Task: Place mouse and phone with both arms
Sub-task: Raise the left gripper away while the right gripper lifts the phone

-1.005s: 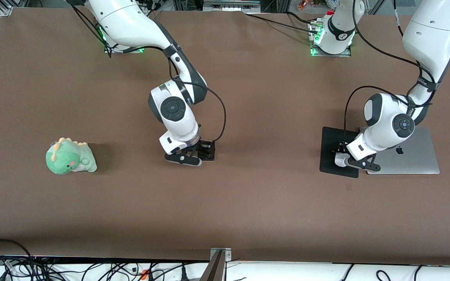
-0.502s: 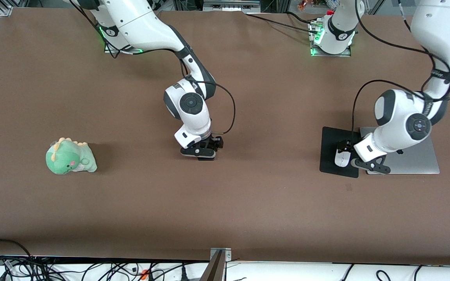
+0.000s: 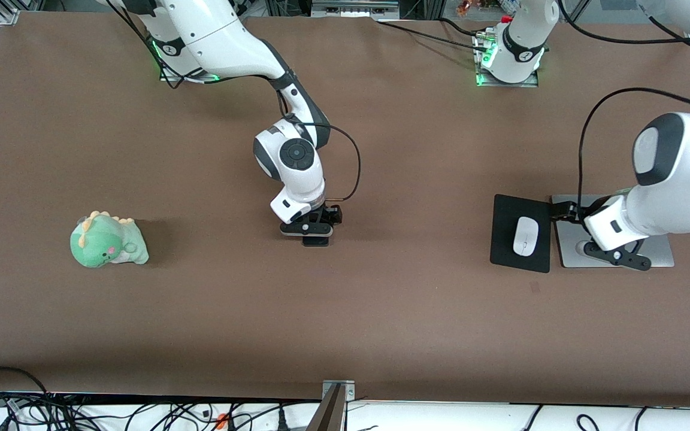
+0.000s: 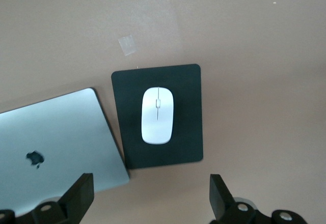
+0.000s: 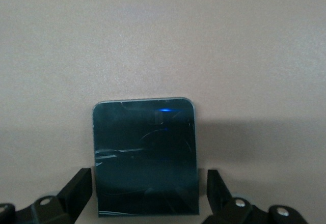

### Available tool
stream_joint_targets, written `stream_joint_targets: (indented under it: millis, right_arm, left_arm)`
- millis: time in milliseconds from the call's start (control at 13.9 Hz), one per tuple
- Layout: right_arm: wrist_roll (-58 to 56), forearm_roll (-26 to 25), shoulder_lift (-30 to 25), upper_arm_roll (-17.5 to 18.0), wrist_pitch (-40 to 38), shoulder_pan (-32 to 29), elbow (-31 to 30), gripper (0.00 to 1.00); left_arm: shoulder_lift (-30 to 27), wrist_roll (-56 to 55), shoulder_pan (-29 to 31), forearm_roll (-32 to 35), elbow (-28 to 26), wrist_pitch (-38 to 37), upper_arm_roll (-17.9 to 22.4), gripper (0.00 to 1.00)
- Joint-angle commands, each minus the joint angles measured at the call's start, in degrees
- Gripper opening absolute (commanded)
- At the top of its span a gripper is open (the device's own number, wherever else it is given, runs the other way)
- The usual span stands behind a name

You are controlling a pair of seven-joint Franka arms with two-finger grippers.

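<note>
Mouse point(image 3: 524, 235): glossy white oval

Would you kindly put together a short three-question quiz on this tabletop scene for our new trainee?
1. True or false: the mouse lies on the mouse pad.
2. Which gripper is over the phone? A) left gripper B) right gripper C) neither
3. Fill in: the silver item beside the mouse pad, under the left gripper, is a closed ____.

Key
1. True; it rests there free, held by no gripper.
2. B; its open fingers stand on either side of the phone on the table.
3. Laptop.
</note>
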Motion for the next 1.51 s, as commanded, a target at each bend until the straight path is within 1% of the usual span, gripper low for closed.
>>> stream_joint_targets:
  millis: [0,144,287,359,431,502,574,646,789,861,933,1077,1148,1292,1364,1435]
  right_arm:
    - [0.6,-1.5,0.3,-0.8,1.4,1.4,-0.9,1.0]
    - [0.5,-3.1,0.3,-0.8,1.2,1.4,-0.9,0.82]
    - [-0.7,-3.2,0.3,-0.8,1.1,1.2,-0.5,0.52]
    - [-1.2,-3.2,0.2,-0.8,0.9,1.0,-0.2,0.42]
    - [-1.5,-3.2,0.1,-0.8,0.5,0.8,0.0,0.35]
    - [-2.1,-3.1,0.0,-0.8,-0.3,0.5,0.3,0.27]
    - [-3.0,-2.8,0.0,-0.8,-2.4,0.0,1.6,0.2]
    - [-4.3,-2.5,0.0,-0.8,-5.5,-0.9,3.5,0.17]
    - [-9.1,-2.1,0.0,-0.4,-14.3,-3.5,8.8,0.15]
    - [-11.5,-2.0,0.0,-0.1,-17.9,-5.1,11.1,0.14]
    - [-14.8,-0.1,-0.3,0.3,-21.1,-7.0,12.9,0.13]
    - [-22.6,4.7,-1.1,0.1,-22.9,-10.5,13.5,0.12]
    - [-26.0,5.4,-2.2,0.0,-23.6,-11.9,13.2,0.12]
    - [-29.7,5.4,-3.8,-0.1,-27.2,-15.1,13.1,0.09]
    - [-31.2,5.4,-5.0,-0.2,-28.8,-16.6,12.3,0.09]
    - [-32.7,5.4,-6.3,-0.2,-29.7,-18.1,11.1,0.09]
  left_arm:
    - [0.2,0.2,-0.2,-0.4,6.8,-7.2,-0.6,1.0]
    - [-1.3,0.2,-1.3,1.1,9.3,-8.9,-0.7,1.0]
    - [-2.1,0.4,-1.8,1.5,11.9,-11.1,-0.4,1.0]
    - [-3.5,0.3,-3.3,1.7,12.0,-11.2,0.1,1.0]
    - [-4.3,0.3,-5.5,1.5,12.2,-11.5,1.7,1.0]
    - [-5.7,0.0,-8.8,1.2,11.8,-11.3,6.8,1.0]
    - [-7.4,-0.1,-12.2,0.7,11.7,-11.2,10.6,1.0]
    - [-8.5,-0.4,-13.1,0.7,11.5,-11.2,11.5,1.0]
    - [-11.1,-1.5,-13.6,0.3,9.7,-11.2,12.5,1.0]
    - [-12.0,-3.1,-15.0,0.3,9.5,-11.3,13.5,1.0]
    - [-13.0,-3.9,-15.5,0.2,9.2,-11.3,15.5,1.0]
    - [-15.8,-4.5,-17.2,-0.7,6.4,-11.6,17.9,1.0]
    - [-17.2,-5.7,-17.3,-3.6,5.4,-11.4,18.4,1.0]
    - [-18.8,-7.6,-18.6,-3.9,3.9,-10.6,18.8,1.0]
    - [-19.8,-7.1,-19.0,-3.0,2.4,-9.7,19.9,1.0]
    - [-21.6,-7.2,-20.4,-3.1,-0.3,-8.0,22.2,1.0]
